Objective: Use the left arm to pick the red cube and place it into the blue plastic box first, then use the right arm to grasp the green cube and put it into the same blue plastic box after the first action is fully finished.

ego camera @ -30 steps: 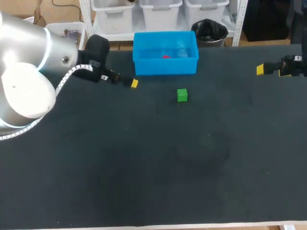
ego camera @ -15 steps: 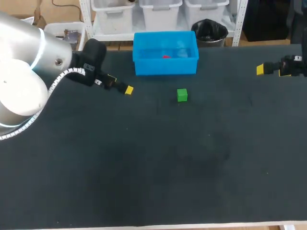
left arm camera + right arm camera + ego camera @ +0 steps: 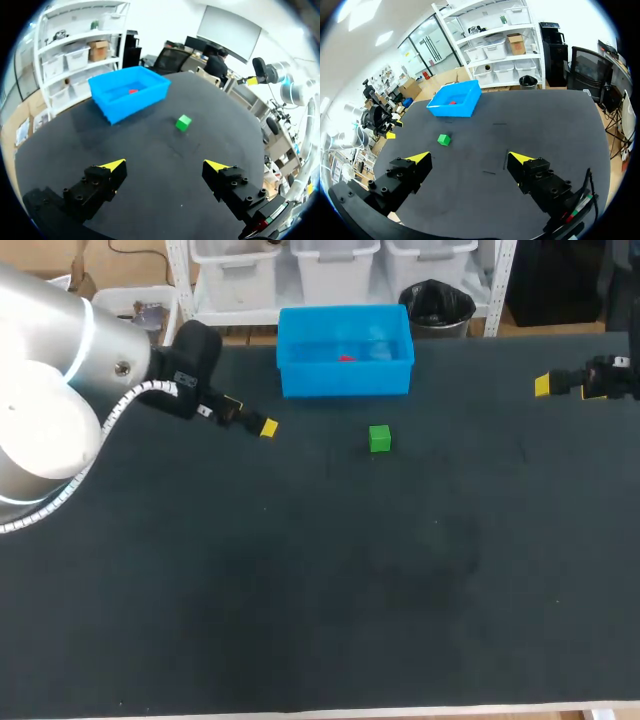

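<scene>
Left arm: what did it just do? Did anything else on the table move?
The left arm pulled back a little from the blue box, toward its own side and the near edge of the table, then kept still. Its jaws are open and hold nothing. The red cube stayed in the box, the green cube stayed on the table, and the right arm did not move.

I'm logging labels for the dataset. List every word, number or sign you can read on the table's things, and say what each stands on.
None can be read. The blue plastic box, red cube, green cube and table show no print, nor do the left gripper or right gripper.
</scene>
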Motion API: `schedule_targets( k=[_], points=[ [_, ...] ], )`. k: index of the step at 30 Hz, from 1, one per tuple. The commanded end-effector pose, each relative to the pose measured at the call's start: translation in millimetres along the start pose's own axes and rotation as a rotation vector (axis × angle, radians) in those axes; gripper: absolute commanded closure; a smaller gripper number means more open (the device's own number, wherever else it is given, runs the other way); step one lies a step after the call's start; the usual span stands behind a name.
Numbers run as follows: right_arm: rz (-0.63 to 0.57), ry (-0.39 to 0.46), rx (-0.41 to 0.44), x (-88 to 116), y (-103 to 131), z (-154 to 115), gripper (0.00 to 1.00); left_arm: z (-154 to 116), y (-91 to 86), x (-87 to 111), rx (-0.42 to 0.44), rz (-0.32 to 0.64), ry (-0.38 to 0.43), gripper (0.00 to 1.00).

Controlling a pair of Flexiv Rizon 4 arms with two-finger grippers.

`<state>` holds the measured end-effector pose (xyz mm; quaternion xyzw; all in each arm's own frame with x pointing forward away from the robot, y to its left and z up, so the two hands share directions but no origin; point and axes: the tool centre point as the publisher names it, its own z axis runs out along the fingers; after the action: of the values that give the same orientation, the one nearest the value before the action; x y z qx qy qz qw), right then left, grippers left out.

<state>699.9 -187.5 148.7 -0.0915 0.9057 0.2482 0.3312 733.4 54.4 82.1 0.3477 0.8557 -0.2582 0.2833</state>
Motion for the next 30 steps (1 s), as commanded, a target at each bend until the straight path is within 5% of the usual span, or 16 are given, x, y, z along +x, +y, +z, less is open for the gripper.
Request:
schedule_targets(
  k=[1,16,30],
  points=[
    [0.001,0.001,0.005,0,1,0,0.0,0,1.1,1.2,0.005,0.002,-0.006,0.0],
    [-0.002,-0.001,0.003,1,11,-3,0.0,0,1.1,1.2,0.005,0.002,-0.006,0.0],
    [-0.044,0.092,-0.028,-5,43,32,0.0,0,1.1,1.2,0.005,0.002,-0.006,0.0]
  ],
)
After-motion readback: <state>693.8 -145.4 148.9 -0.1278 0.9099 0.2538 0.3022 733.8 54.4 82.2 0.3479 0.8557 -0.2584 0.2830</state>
